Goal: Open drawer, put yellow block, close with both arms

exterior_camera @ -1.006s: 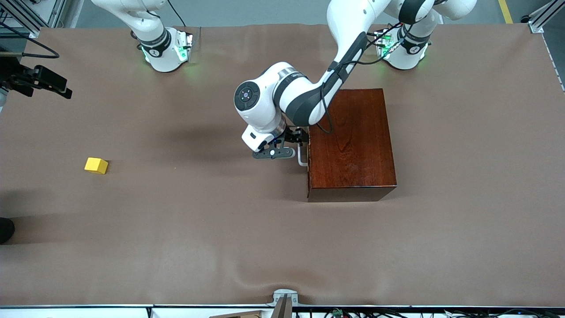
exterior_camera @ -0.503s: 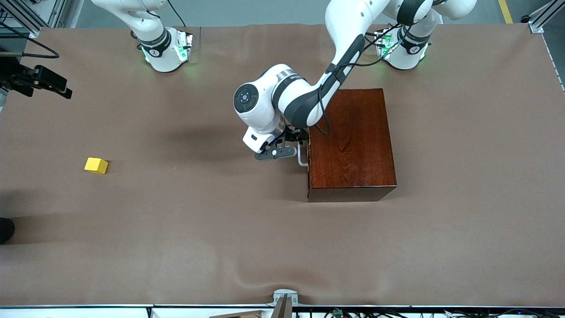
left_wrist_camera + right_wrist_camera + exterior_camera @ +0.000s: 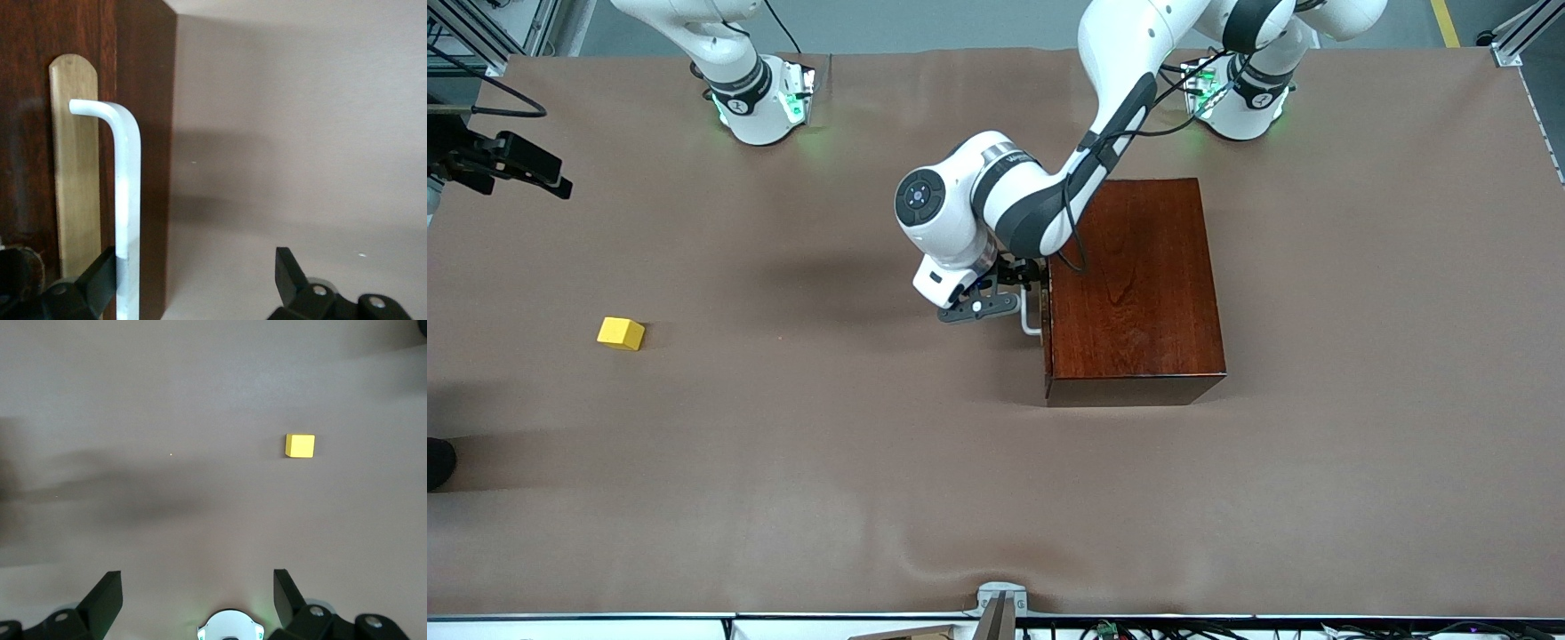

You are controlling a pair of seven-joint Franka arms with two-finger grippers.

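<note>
The left gripper is spread wide around the white handle of the slightly open drawer. The bar looks stiff and smooth, so a grip at its middle seems best. The right gripper waits, also spread, high above the table.

Handle: lower end cut off by the left wrist view's edge. Drawer front: partly hidden under the left arm.
</note>
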